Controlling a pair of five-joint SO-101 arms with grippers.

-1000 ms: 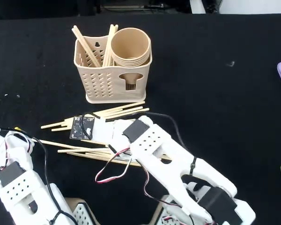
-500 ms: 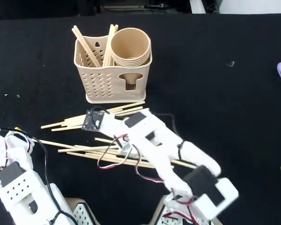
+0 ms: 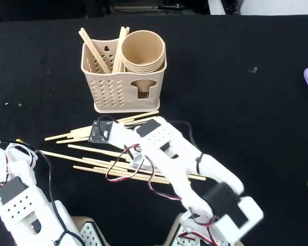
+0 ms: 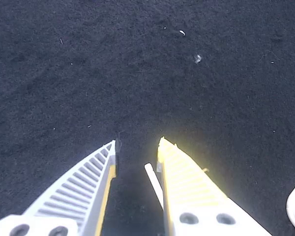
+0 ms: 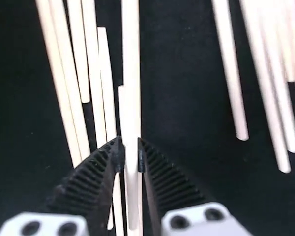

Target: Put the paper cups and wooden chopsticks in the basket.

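The basket (image 3: 113, 90) stands toward the far edge of the table (image 3: 246, 128), left of its middle. A stack of paper cups (image 3: 143, 65) sits in one compartment, and a few chopsticks (image 3: 94, 49) lean upright in the other. In front of it, toward the near edge, loose chopsticks (image 3: 92, 163) lie scattered flat on the black surface, with one bunch just beside the basket's foot and the others nearer the arms. The right arm (image 3: 169, 154) stretches across this scatter from the near edge. The right gripper (image 5: 130, 147) has its toothed jaws pinched on a single stick (image 5: 131, 88), with other sticks lying to either side of it. The left arm (image 3: 15, 200) sits at the near left corner. The left gripper (image 4: 137, 145) hangs over bare table, its jaws parted and gripping nothing.
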